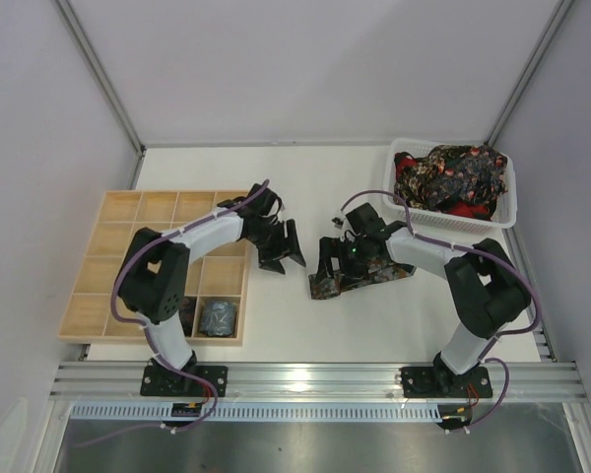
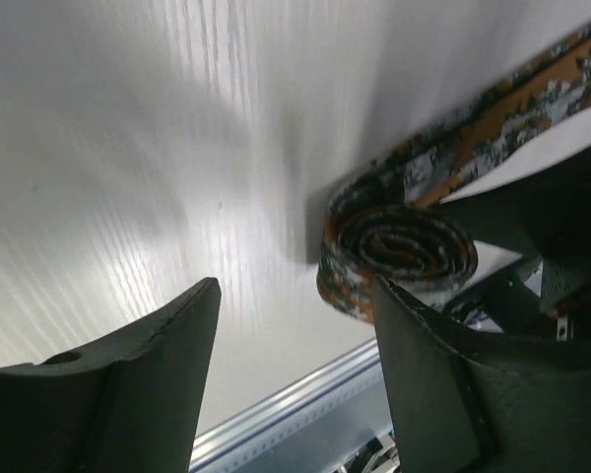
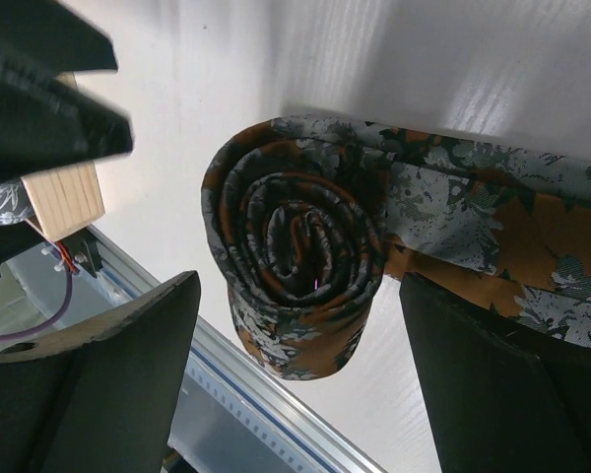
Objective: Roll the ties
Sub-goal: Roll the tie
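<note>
One of the ties (image 1: 362,268), dark with orange and grey pattern, lies mid-table, its end rolled into a coil (image 3: 295,258) and its tail (image 3: 502,227) running off to the right. My right gripper (image 3: 297,296) is open, a finger on each side of the coil without touching it. My left gripper (image 1: 281,248) is open and empty just left of the coil (image 2: 399,246), which shows beside its right finger (image 2: 443,384). More ties (image 1: 451,177) are heaped in the white basket. A rolled tie (image 1: 217,315) sits in the wooden tray.
The white mesh basket (image 1: 512,202) stands at the back right. The wooden grid tray (image 1: 128,212) lies at the left, its corner (image 3: 64,197) close to the coil. The metal rail (image 1: 315,376) runs along the table's near edge.
</note>
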Tool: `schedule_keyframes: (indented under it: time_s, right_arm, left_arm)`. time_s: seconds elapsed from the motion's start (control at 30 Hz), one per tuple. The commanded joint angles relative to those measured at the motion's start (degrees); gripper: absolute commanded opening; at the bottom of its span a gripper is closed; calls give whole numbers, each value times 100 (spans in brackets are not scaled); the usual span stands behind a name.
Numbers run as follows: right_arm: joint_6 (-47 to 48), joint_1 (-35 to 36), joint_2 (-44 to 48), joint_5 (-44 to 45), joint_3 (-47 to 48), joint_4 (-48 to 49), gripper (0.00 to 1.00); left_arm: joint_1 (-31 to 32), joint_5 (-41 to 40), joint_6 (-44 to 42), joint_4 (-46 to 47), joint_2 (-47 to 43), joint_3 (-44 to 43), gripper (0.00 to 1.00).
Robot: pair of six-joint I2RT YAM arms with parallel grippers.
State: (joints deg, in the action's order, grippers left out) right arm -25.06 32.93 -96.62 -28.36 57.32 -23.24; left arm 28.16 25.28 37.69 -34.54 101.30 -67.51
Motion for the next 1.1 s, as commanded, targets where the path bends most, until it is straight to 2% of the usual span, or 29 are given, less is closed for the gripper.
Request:
schedule_keyframes:
  time_s: [0.0, 0.2, 0.33, 0.37, 0.4, 0.5, 0.6, 0.67, 0.77, 0.9, 0.93, 0.97, 1.07]
  right_arm:
    - [19, 30, -50, 120, 25, 171, 88]
    - [19, 47, -103, 138, 95, 163, 83]
    - [-8, 56, -94, 216, 209, 92, 82]
    - [-16, 38, -42, 252, 288, -21, 83]
    - [-77, 12, 11, 304, 332, -92, 84]
    - [-218, -233, 318, 253, 411, -321, 86]
    - [-324, -497, 765, 217, 455, -522, 88]
    - [-280, -638, 907, 190, 482, -776, 89]
    - [-263, -980, 1206, 164, 430, -1059, 90]
    - [-385, -1648, 1733, 6, 192, -1182, 90]
    - [-412, -1980, 1969, -133, 140, -1165, 90]
    - [-464, -2140, 2058, -230, 43, -1165, 90]
    - [-517, -2720, 2410, -538, -89, -1182, 90]
  left_arm:
    - [14, -278, 1, 115, 337, -579, 68]
    - [75, 12, -78, 194, 935, -1018, 67]
    - [189, 65, -358, -147, 1164, -1282, 68]
    - [216, -240, -429, -175, 973, -1274, 69]
    - [233, -399, -499, -149, 788, -1030, 79]
    - [172, -1050, -403, 176, -211, -337, 93]
    - [154, -1244, -482, 395, -1046, 139, 100]
    - [181, -1148, -613, 554, -1287, 264, 100]
    - [382, -1130, -1192, 405, -1428, 116, 100]
    - [1172, -972, -2992, 273, -1569, -148, 100]
    - [1365, -1155, -3370, 229, -1621, -175, 100]
    - [1785, -1418, -4122, 185, -1709, -193, 100]
    - [2297, -1974, -5145, -25, -1518, -315, 100]
